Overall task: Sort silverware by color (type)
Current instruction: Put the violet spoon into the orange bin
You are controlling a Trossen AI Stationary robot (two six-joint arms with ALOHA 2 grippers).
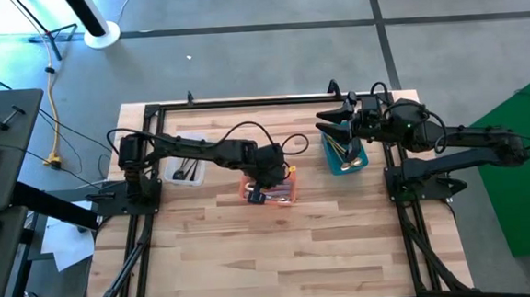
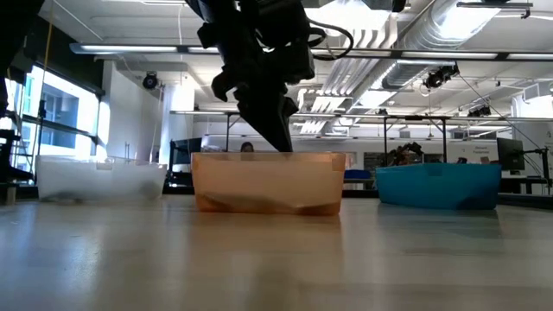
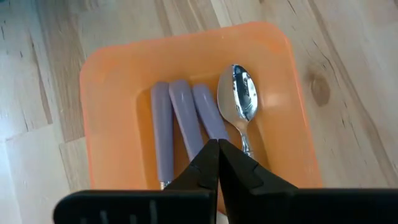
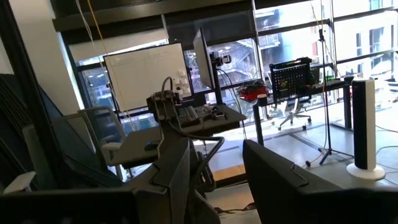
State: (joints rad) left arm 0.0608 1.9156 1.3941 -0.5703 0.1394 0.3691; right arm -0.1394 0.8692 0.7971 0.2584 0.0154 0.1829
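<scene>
Over the orange bin (image 1: 269, 189) mid-bench | left gripper (image 3: 217, 163) is hovering with fingers pressed together, empty | lavender spoons (image 3: 186, 118) are lying inside | right gripper (image 4: 214, 165) is waiting spread apart by the teal bin (image 1: 345, 153) | sorting is looking nearly finished

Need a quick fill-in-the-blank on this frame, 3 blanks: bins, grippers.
1. The left gripper hangs over the ___ bin, fingers together.
2. The spoons in that bin have ___ handles.
3. The right gripper is above the ___ bin, fingers apart.

Missing words: orange; lavender; teal
</scene>
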